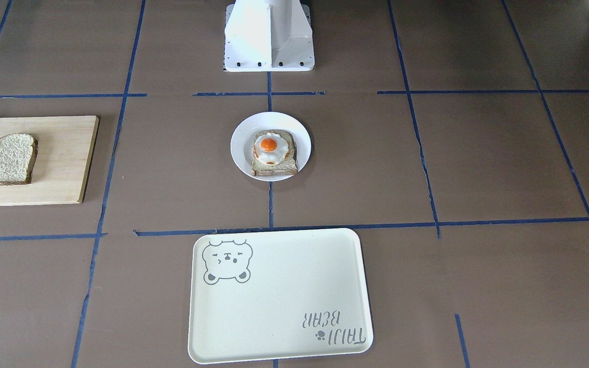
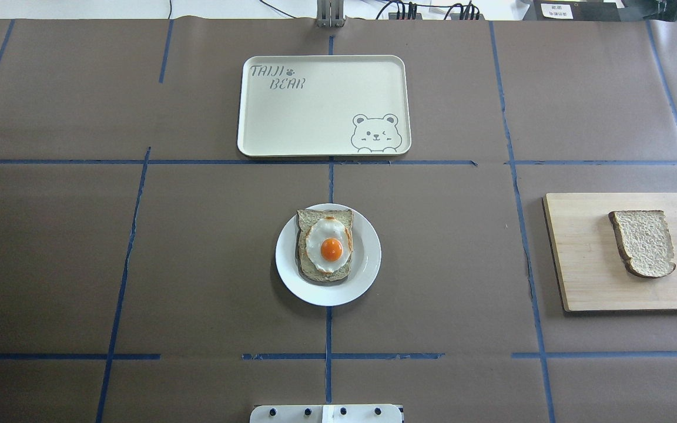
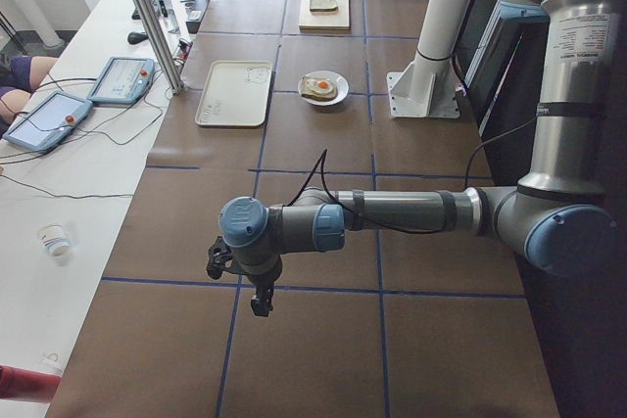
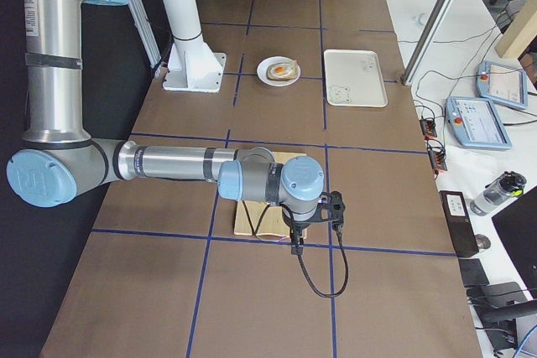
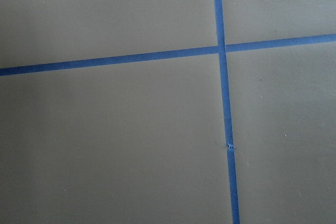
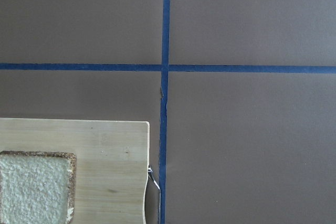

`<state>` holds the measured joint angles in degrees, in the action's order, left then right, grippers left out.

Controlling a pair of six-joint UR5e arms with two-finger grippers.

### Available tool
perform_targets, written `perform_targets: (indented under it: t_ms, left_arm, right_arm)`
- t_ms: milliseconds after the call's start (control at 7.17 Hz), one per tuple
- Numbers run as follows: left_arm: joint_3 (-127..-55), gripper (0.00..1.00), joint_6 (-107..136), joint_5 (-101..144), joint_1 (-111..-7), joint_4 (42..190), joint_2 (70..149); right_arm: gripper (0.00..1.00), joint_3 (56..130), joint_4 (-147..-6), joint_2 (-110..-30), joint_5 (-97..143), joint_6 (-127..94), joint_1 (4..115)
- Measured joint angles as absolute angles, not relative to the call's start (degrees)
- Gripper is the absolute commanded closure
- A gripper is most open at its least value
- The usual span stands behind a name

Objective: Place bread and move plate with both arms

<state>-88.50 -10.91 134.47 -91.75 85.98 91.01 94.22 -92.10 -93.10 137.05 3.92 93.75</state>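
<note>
Watching from my desk, I see the plate (image 2: 369, 258) sitting mid-table, straight out from the white base (image 1: 269, 36), with an egg-topped slice (image 2: 325, 245) lying on it. The bread (image 2: 643, 242) lies flat on a wooden board (image 2: 579, 264) well off to the plate's side, toward the robot's right. It touches nothing but the board. Beyond the plate, on the side away from the base, is a cream tray (image 2: 315, 111) with a bear drawing, close to the plate but apart from it.

The left gripper (image 3: 260, 302) hangs over bare brown table (image 2: 197, 264) far from the plate on the robot's left, and its wrist camera shows only blue tape lines. The right gripper (image 4: 295, 245) hangs far from the plate on the opposite side, by the board's outer end. Its wrist camera catches a board corner and one corner of the bread. Both grippers show only in the side cameras, so I cannot tell whether their fingers are spread or pressed together. Neither is holding the bread or the plate.
</note>
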Motion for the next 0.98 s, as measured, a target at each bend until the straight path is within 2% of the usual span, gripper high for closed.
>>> perform_targets:
  t_ms: [279,837,977]
  left_arm:
    - [-88.89,0.00,-10.90,134.44,-91.75,86.02,90.94]
    - [-88.92,0.00,-11.00,134.40,-91.81,86.04,90.88]
    - [-88.93,0.00,-11.04,134.39,-91.83,86.07,90.88]
  right_arm:
    - [0.00,94.39,-88.87,-93.83,138.12,1.43,93.02]
    - [0.00,94.14,-58.32,-100.18,139.10,-27.32,81.99]
    - [0.00,94.12,-54.96,-100.48,138.23,-33.30,78.39]
